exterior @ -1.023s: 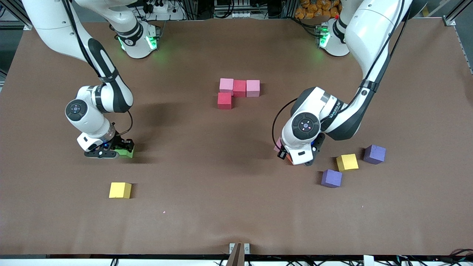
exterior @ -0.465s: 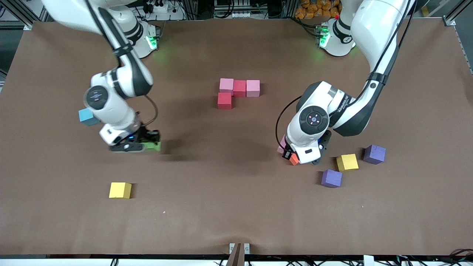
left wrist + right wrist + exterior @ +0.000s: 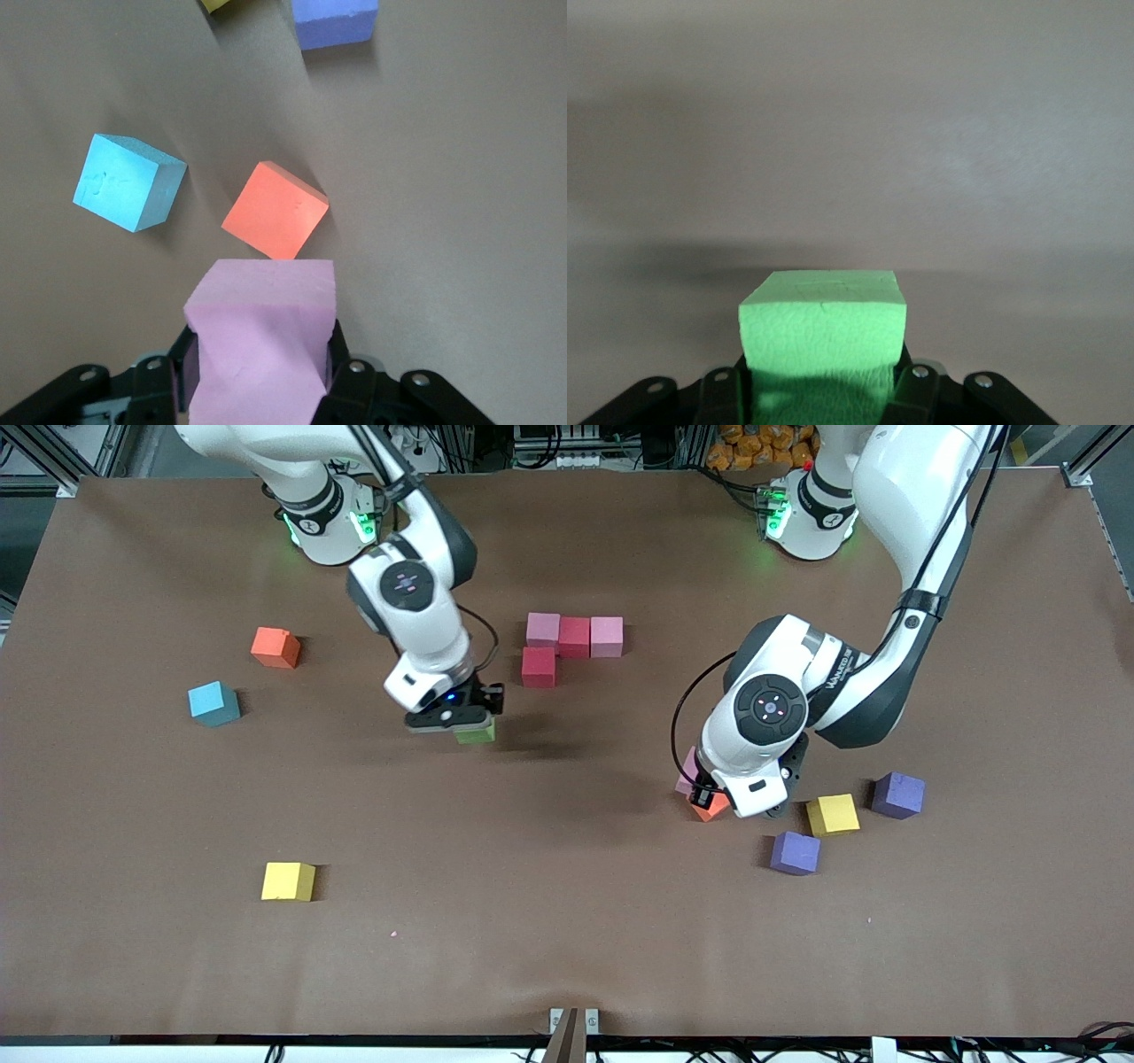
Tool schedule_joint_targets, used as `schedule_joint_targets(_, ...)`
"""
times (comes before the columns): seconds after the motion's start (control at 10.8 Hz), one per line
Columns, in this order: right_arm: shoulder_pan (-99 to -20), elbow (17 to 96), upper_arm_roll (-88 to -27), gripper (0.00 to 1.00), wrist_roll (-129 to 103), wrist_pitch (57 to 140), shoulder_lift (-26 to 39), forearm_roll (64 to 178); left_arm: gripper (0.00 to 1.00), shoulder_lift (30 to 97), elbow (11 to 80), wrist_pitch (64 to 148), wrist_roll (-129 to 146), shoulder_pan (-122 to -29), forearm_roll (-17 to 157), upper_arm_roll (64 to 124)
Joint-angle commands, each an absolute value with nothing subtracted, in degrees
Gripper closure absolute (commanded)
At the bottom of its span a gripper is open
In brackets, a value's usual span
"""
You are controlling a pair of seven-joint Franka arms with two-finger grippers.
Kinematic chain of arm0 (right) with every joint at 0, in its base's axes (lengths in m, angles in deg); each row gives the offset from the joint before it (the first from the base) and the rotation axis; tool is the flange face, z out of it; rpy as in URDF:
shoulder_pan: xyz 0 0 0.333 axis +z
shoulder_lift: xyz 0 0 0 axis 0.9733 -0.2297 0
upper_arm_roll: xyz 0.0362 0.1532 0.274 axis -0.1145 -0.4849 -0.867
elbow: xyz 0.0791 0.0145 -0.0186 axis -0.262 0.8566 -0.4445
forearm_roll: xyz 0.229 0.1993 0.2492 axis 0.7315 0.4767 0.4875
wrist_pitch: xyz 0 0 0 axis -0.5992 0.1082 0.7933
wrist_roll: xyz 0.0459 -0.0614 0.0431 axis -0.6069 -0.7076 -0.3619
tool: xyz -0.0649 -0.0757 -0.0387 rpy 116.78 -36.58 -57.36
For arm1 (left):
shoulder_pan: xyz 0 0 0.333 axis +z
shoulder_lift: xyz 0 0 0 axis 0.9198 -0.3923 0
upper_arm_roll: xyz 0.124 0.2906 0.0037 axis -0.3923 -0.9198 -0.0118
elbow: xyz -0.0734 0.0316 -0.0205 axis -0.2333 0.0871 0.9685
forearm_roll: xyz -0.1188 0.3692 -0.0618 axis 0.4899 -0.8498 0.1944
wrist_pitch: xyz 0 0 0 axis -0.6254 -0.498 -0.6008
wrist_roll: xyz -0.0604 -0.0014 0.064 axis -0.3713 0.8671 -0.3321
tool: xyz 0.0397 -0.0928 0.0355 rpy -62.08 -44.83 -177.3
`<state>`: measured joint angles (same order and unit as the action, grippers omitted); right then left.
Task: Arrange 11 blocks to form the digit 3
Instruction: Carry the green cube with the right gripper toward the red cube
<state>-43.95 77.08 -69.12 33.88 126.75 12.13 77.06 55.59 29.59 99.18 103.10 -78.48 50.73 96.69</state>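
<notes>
Already both tools were loaded. Right tool (image 3: 456, 722) was clamped on the green block (image 3: 476, 732), up in the air over bare counter (image 3: 567, 921) just beside the started figure, w/ the block's flat faces square to the fingers in the right wrist view (image 3: 824, 328). Left tool (image 3: 709, 793) was clamped on a pink block (image 3: 687, 771), held high over the counter; in the left wrist view that pink block (image 3: 261, 341) sat between the fingers, w/ an orange block (image 3: 275, 210) just ahead of it and turned diamond-wise, and a light blue block (image 3: 128, 181) beside that.

Figure so far: a bar of pink (image 3: 543, 629), red (image 3: 574, 637), pink (image 3: 607, 637), touching, long axis running between the arms' ends of the counter, plus one red (image 3: 539, 667) touching under the pink at the right arm's end, nearer the camera. Edges roughly square w/ the counter edge.

Loose blocks: second orange (image 3: 275, 647) and second light blue (image 3: 213, 703) toward the right arm's end, both slightly skewed; a yellow (image 3: 288, 881) nearer the camera. Toward the left arm's end: yellow (image 3: 833, 814), purple (image 3: 898, 794), purple (image 3: 795, 853), near each other but apart.

Open room: wide bare counter nearer the camera than the figure.
</notes>
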Motion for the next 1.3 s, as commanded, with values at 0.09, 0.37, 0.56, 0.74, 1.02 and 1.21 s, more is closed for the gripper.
schedule_joint_targets(0.09, -37.72, 67.15, -68.24, 0.75, 45.28, 125.31, 1.96, 72.76, 0.62, 59.79, 31.82, 96.15, 106.48, -78.06, 52.04, 96.95)
schedule_joint_targets(0.37, -34.98, 62.82, -67.89, 0.75, 48.37, 124.60, -2.18, 72.84, 0.62, 61.19, 33.84, 96.04, 108.68, -77.80, 53.27, 97.04)
schedule_joint_targets(0.56, -34.62, 63.08, -67.89, 0.75, 48.29, 123.12, -2.72, 72.93, 0.62, 62.68, 37.08, 98.67, 108.77, -77.19, 53.98, 97.04)
schedule_joint_targets(0.74, -34.27, 63.69, -68.15, 0.75, 49.34, 120.22, -2.20, 73.11, 0.62, 64.35, 40.24, 101.83, 108.86, -76.49, 55.54, 97.04)
schedule_joint_targets(1.02, -34.27, 65.81, -69.37, 0.75, 53.72, 124.16, -2.20, 73.28, 0.62, 64.80, 44.29, 106.23, 108.95, -75.78, 56.00, 97.13)
schedule_joint_targets(1.21, -33.83, 65.98, -69.82, 0.75, 55.85, 125.04, -2.20, 73.46, 0.61, 66.29, 47.19, 108.26, 110.08, -75.78, 56.00, 97.13)
